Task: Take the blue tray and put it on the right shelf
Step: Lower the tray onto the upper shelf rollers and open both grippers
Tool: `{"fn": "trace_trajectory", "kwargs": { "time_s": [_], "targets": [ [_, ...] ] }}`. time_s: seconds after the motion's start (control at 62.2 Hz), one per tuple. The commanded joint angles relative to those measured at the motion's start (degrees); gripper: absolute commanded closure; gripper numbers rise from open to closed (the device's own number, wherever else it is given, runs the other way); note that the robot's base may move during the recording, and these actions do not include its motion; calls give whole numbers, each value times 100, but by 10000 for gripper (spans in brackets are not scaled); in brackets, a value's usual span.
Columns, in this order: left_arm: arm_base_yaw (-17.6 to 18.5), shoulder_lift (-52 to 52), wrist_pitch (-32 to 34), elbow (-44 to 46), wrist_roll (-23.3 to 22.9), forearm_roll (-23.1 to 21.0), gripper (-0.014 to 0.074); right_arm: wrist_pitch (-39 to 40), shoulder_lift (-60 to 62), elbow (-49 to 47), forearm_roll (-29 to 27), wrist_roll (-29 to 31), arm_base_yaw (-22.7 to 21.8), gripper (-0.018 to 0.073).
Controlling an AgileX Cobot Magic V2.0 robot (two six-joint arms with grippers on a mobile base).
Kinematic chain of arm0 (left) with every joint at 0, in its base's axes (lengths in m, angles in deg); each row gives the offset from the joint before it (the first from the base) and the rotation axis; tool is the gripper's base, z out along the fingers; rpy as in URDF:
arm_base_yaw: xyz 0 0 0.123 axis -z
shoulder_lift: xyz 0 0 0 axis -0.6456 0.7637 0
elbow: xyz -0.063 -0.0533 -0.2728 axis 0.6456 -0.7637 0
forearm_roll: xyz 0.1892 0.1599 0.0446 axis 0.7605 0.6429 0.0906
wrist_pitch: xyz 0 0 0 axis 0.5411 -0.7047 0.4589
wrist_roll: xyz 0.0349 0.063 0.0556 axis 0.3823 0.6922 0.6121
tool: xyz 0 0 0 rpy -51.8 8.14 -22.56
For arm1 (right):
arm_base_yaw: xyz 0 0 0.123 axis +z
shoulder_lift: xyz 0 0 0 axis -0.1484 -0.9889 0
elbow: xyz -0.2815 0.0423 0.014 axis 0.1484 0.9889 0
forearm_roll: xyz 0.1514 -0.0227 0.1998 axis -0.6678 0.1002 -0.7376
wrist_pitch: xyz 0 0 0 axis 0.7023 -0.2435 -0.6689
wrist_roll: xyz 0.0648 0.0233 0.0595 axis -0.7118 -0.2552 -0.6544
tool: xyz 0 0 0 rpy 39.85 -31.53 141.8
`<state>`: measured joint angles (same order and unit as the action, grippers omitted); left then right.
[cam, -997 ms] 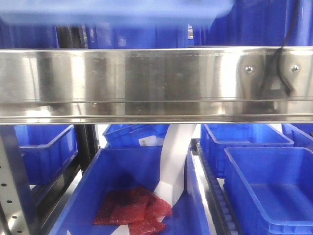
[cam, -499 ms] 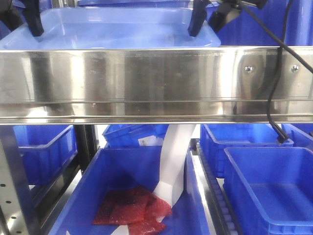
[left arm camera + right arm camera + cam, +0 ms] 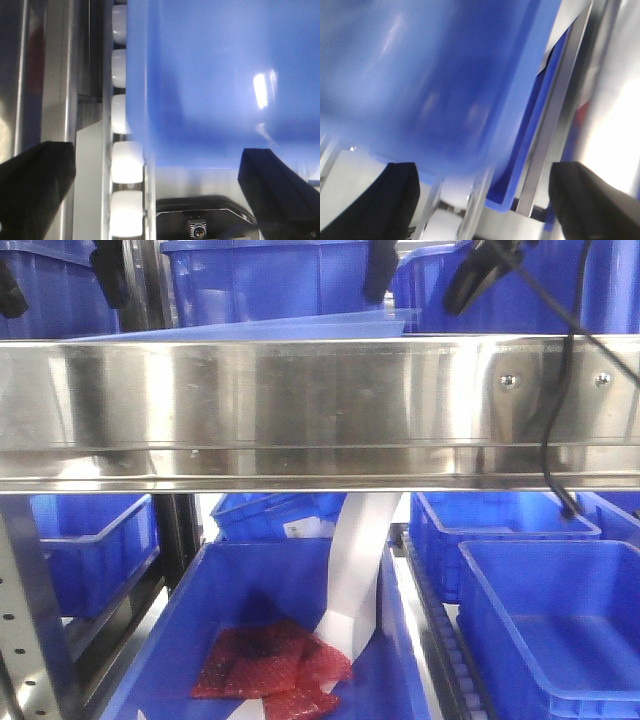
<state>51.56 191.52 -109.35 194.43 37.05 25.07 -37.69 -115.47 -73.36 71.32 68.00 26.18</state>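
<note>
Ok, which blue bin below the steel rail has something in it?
The front-left bin, holding red bags; the right-hand bin beside it looks empty.

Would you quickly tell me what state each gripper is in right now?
Left gripper: open, holding nothing.
Right gripper: open, holding nothing.
</note>
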Motion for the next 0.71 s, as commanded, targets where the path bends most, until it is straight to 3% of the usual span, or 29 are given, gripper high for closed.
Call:
{"fn": "trace_trajectory", "kwargs": {
  "time_s": [0.0, 0.113, 0.241, 0.386, 0.45, 0.579, 0.692],
  "targets": [
    [8, -619, -37, 193, 39, -28, 66, 170, 685, -173, 19, 69, -8, -43],
    [21, -961, -37, 193, 202, -83, 176, 160, 1079, -46, 41, 107, -8, 90],
    [84, -1350, -26, 193, 346, -92, 354, 289, 1629, 399, 210, 160, -8, 326],
    [136, -1859, -47, 93, 541, -92, 577, 735, 2448, 1327, 420, 160, -8, 501],
    [142, -2107, 6, -122, 643, -92, 651, 1011, 2832, 1813, 498, 165, -8, 501],
    [142, -2646, 254, -803, 790, -92, 645, 1603, 3613, 2871, 702, 165, -8, 501],
    [142, -3239, 880, -1757, 888, -70, 645, 2150, 4362, 3907, 804, 165, -8, 501]
  ]
}}
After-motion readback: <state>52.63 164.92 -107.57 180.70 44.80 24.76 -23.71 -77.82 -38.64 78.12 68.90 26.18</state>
